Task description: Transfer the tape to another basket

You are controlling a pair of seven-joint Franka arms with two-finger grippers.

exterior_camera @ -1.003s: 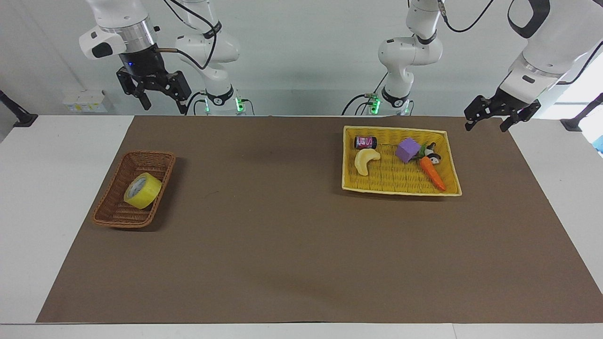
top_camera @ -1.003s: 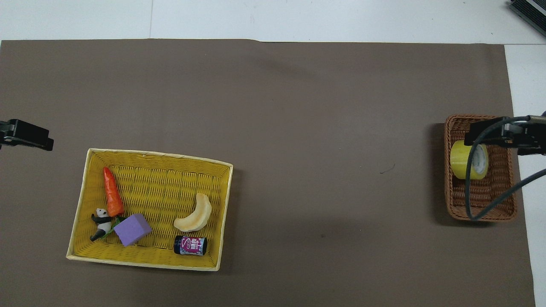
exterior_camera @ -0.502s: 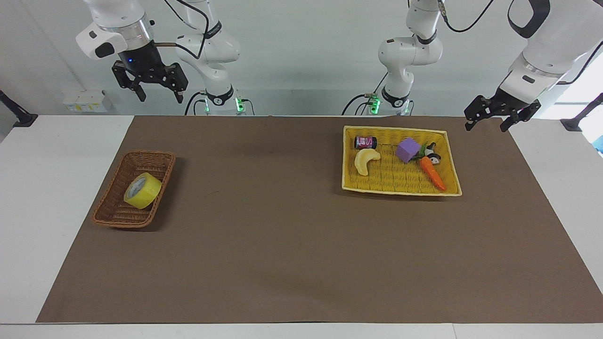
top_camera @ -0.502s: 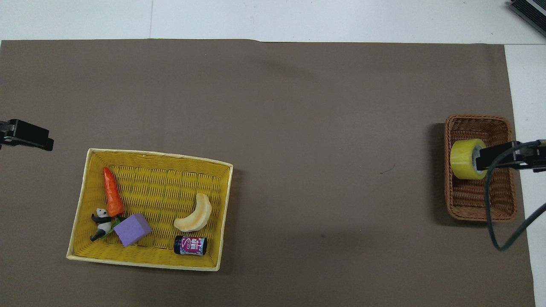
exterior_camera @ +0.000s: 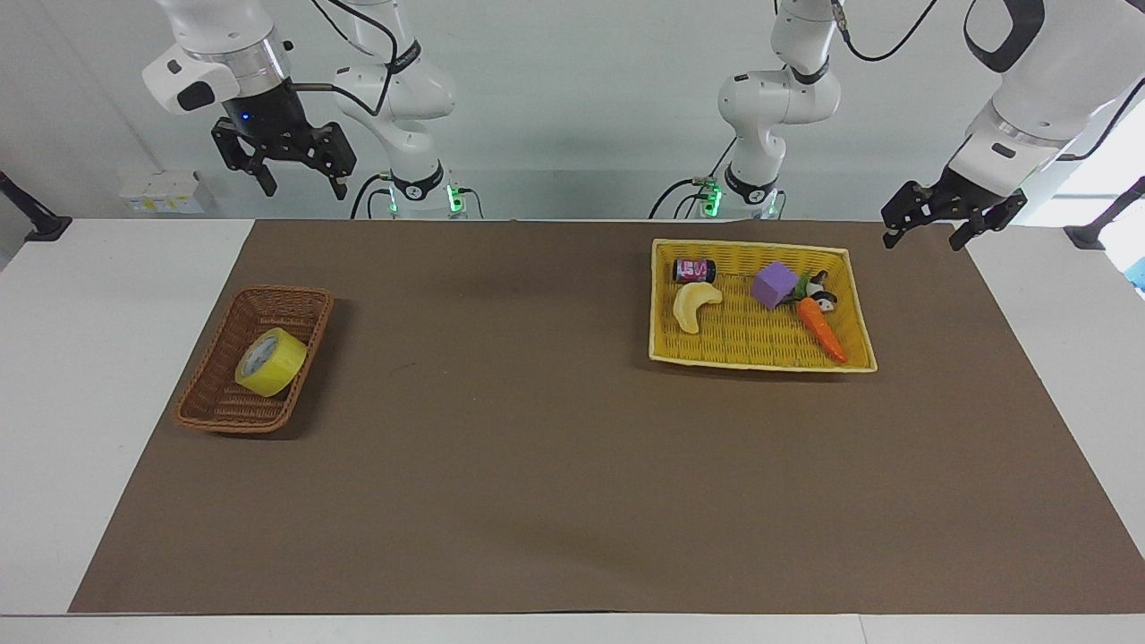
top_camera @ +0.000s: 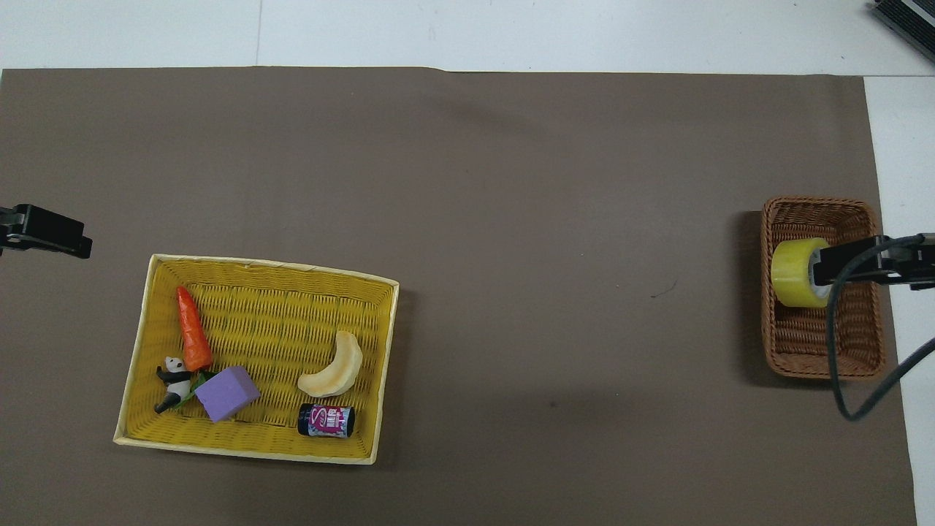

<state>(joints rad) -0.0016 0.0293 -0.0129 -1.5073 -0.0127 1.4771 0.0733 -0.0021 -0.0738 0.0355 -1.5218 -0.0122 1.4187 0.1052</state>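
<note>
The yellow tape (exterior_camera: 270,361) lies tilted inside the small dark-brown wicker basket (exterior_camera: 222,407) at the right arm's end of the table. It also shows in the overhead view (top_camera: 795,272), in the basket (top_camera: 803,351). My right gripper (exterior_camera: 302,190) hangs open and empty high above the table. In the overhead view my right gripper (top_camera: 847,264) covers part of the tape, well clear of it. My left gripper (exterior_camera: 923,241) waits open and empty over the mat's corner at the left arm's end, and its tip shows in the overhead view (top_camera: 51,234).
A large bright-yellow tray basket (exterior_camera: 760,358) stands toward the left arm's end. It holds a pale banana toy (exterior_camera: 693,304), a small dark can (exterior_camera: 694,269), a purple block (exterior_camera: 775,284), a panda figure (exterior_camera: 818,293) and a carrot (exterior_camera: 821,328). A brown mat (exterior_camera: 537,447) covers the table.
My right gripper has drawn back slightly toward the robots, over the brown basket. The tape and the left arm have not moved.
</note>
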